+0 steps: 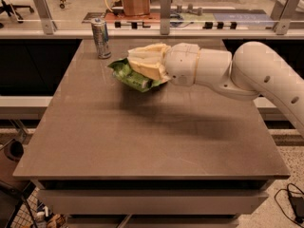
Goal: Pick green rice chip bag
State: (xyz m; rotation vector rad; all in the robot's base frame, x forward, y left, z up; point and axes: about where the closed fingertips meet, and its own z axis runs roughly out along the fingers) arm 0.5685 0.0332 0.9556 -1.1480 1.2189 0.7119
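The green rice chip bag is a bright-green foil bag, crumpled and clamped between my gripper's cream fingers. My gripper reaches in from the right on the white arm. It is shut on the bag and holds it above the back middle of the brown table, with its shadow on the tabletop below. The smaller olive-green bag is hidden behind the gripper.
A tall silver drink can stands upright at the table's back left, close to the bag's left. A rail with posts runs behind the table. A brown paper bag sits beyond it.
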